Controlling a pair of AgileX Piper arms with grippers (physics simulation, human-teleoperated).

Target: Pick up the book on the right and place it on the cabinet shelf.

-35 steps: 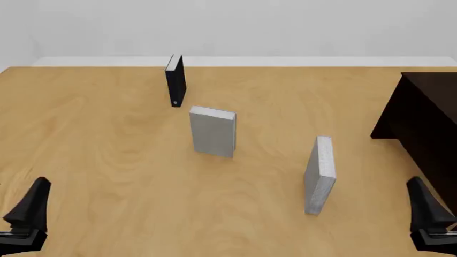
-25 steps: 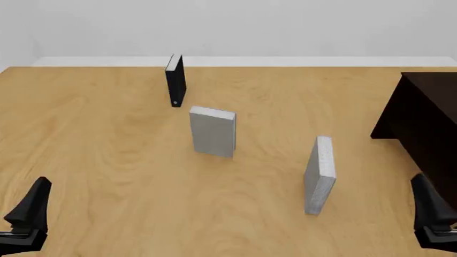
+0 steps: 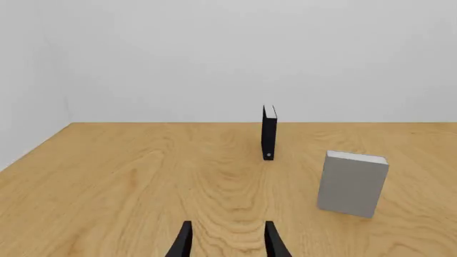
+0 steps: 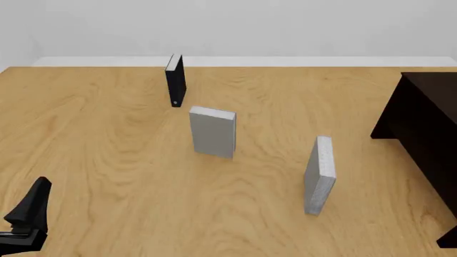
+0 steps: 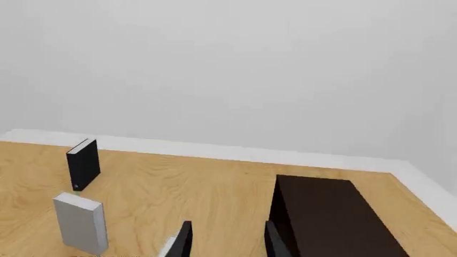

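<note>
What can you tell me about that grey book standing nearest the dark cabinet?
The grey book is a plain, unmarked hardcover, tall and slim, with a mottled light grey cover. It stands upright on the wooden table, seen nearly edge-on from the front, leaning slightly. Nothing touches it but the table. It stands apart from the dark cabinet to its right and from the other grey book farther back on the left.

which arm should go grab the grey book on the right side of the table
The right arm, probably. The book stands on the right half of the table, near the cabinet. The right pincer is open on that side; the left pincer sits at the far left, beyond the other grey book.
</note>
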